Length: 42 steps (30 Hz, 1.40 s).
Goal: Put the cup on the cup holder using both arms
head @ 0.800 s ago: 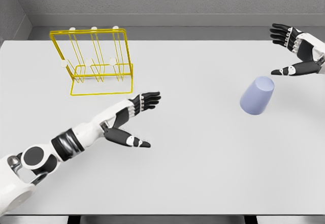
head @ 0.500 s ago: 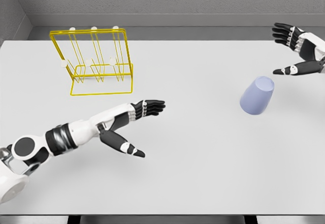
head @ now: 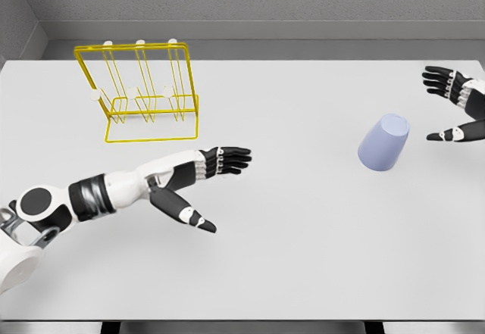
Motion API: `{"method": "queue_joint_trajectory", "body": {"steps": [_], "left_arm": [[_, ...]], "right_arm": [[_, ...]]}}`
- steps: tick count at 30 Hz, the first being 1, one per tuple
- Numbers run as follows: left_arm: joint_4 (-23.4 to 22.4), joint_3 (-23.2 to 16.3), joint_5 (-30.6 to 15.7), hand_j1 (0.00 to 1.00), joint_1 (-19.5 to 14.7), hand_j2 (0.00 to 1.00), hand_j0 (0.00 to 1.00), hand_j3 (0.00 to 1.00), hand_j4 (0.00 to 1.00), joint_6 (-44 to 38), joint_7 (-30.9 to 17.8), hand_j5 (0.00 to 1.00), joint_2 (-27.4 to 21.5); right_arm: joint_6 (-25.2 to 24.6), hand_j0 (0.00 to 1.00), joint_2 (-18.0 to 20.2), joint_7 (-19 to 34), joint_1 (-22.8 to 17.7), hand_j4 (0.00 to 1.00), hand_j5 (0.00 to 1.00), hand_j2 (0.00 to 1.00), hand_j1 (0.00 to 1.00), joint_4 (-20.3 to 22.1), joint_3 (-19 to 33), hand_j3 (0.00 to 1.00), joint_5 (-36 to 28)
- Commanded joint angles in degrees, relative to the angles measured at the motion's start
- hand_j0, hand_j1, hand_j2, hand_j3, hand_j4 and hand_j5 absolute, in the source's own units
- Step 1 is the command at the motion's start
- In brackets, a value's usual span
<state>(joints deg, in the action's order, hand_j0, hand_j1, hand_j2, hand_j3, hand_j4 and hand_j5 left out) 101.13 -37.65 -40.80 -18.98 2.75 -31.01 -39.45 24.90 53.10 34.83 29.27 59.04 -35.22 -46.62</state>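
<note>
My left hand (head: pixel 198 179) hangs released over the middle of the bench (head: pixel 288 258), black jointed fingers straight, thumb splayed down. My right hand (head: pixel 458 107) is likewise released and grasps nothing, partly cut off by the right edge, near the cup (head: pixel 383 143) but apart from it. That cup is smooth, lavender and tapered, standing upside down. The yellow wire cup holder (head: pixel 144 92) stands far left, white-tipped pegs. The bench is matte white; grey walls behind.
</note>
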Motion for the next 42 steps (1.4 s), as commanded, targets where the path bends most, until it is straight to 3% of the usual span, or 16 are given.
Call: {"method": "queue_joint_trajectory", "body": {"steps": [1, 6, 9, 12, 15, 42], "left_arm": [[0.03, -0.32, -0.16, 1.00, 0.00, 1.00, 1.00, 1.00, 1.00, 4.28, 3.50, 1.00, -1.07], [0.03, -0.23, -0.07, 1.00, 0.70, 1.00, 1.00, 1.00, 1.00, 4.46, 4.12, 1.00, -1.07], [0.03, -0.41, 0.11, 1.00, 0.70, 1.00, 1.00, 1.00, 1.00, 4.37, 11.76, 1.00, -0.98], [-0.06, -0.32, 0.19, 1.00, 1.32, 1.00, 1.00, 1.00, 1.00, 4.20, 13.43, 1.00, -0.89], [-0.06, -2.34, 0.19, 1.00, 1.41, 1.00, 1.00, 1.00, 1.00, 3.84, 13.52, 1.00, -0.89], [-0.14, -2.17, 0.54, 1.00, 1.49, 1.00, 1.00, 1.00, 1.00, 3.84, 13.52, 1.00, -1.24]], "right_arm": [[1.55, 1.00, 0.17, 0.17, 0.00, 1.00, 1.00, 1.00, 1.00, 0.19, 0.42, 1.00, -0.40], [2.17, 1.00, 0.16, 0.17, -2.46, 1.00, 1.00, 1.00, 1.00, 0.98, 0.33, 1.00, -0.31], [2.26, 1.00, -0.80, 0.17, -2.64, 1.00, 1.00, 1.00, 1.00, 0.98, 0.33, 1.00, -0.23], [2.26, 1.00, -1.07, 0.17, -3.52, 1.00, 1.00, 1.00, 1.00, 1.07, 0.33, 1.00, -0.22], [2.34, 1.00, -1.15, 0.17, -4.22, 1.00, 1.00, 1.00, 1.00, 1.07, 0.33, 1.00, -0.22], [-3.55, 1.00, -6.60, 0.17, -5.36, 1.00, 1.00, 1.00, 1.00, -1.83, 1.30, 1.00, -2.51]]}}
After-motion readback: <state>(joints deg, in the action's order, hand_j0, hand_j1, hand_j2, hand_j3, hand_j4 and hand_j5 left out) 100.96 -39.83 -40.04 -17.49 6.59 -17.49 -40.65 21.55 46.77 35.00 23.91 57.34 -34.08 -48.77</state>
